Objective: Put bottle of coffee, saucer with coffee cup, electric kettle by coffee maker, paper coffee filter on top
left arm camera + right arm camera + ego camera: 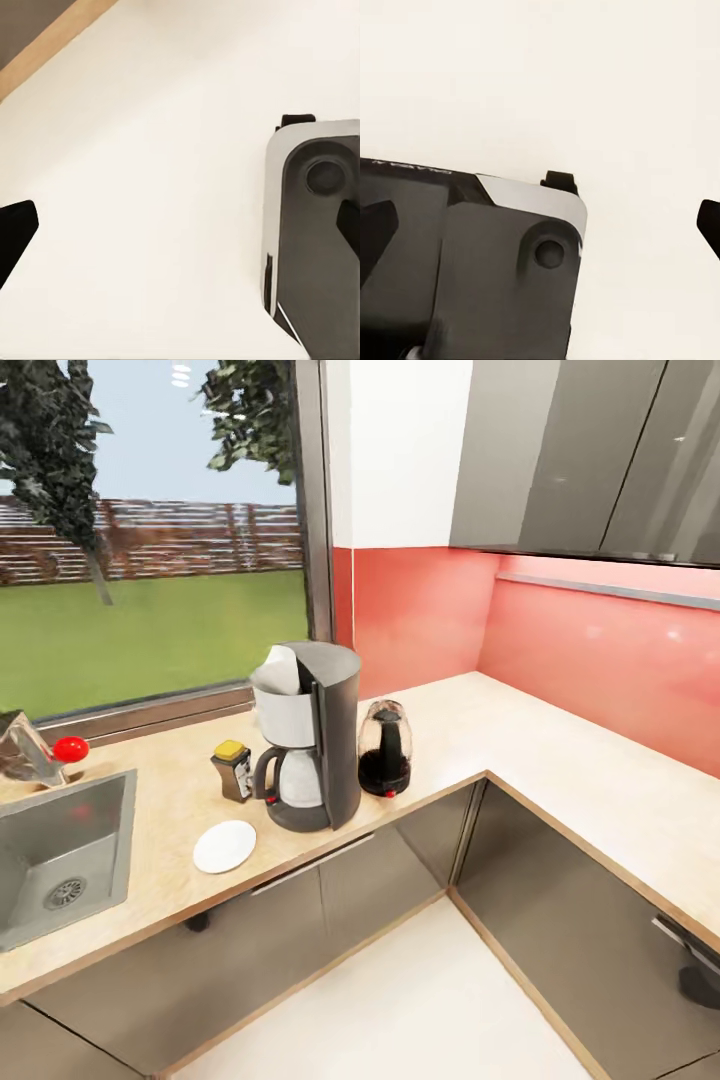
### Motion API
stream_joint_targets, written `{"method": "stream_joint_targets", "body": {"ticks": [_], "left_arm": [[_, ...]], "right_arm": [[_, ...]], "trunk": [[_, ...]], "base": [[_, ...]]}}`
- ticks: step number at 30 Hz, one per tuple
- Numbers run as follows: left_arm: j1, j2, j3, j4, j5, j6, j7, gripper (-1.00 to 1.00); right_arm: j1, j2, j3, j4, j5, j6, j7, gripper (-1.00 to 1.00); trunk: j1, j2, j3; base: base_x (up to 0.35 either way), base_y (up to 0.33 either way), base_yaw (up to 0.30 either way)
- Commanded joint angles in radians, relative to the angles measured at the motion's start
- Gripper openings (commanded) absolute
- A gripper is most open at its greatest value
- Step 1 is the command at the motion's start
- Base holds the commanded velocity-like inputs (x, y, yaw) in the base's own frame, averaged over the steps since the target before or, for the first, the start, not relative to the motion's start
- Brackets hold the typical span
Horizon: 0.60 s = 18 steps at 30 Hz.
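Head view: saucer (pixel 224 847) beside coffee maker (pixel 312 735), apparently empty.

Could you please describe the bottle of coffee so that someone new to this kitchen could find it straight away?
Start at the kitchen countertop below the big window and find the tall dark coffee maker. The bottle of coffee stands just beside it, on the sink side. It is the small dark brown jar with a yellow lid, unlike the flat white saucer in front.

One saucer (pixel 224 847), one electric kettle (pixel 385 749)
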Motion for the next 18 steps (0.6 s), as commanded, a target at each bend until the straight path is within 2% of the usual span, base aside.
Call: {"method": "stream_joint_targets", "body": {"ticks": [1,8,13,18], "left_arm": [[0.001,0.000,-0.008,0.000,0.009,-0.001,0.003,1.00],[0.007,0.004,-0.005,0.006,0.016,0.003,0.004,1.00],[0.007,0.006,-0.004,0.012,0.016,0.005,0.010,1.00],[0.009,0.002,-0.005,0.018,0.015,0.011,0.012,1.00]], "right_arm": [[-0.001,-0.001,0.007,0.000,0.007,0.002,-0.001,1.00],[-0.001,-0.011,0.009,0.001,0.009,0.005,0.001,1.00],[-0.001,-0.022,0.009,0.001,0.011,0.007,0.002,1.00],[-0.001,-0.051,0.009,0.001,0.010,0.005,0.004,1.00]], "trunk": [[0.000,-0.002,-0.002],[0.000,-0.002,-0.007],[0.000,-0.002,-0.013],[0.000,-0.002,-0.018]], "base": [[-0.172,0.261,0.259],[-0.135,0.279,0.252],[-0.035,0.298,0.197],[-0.002,0.268,0.202]]}}
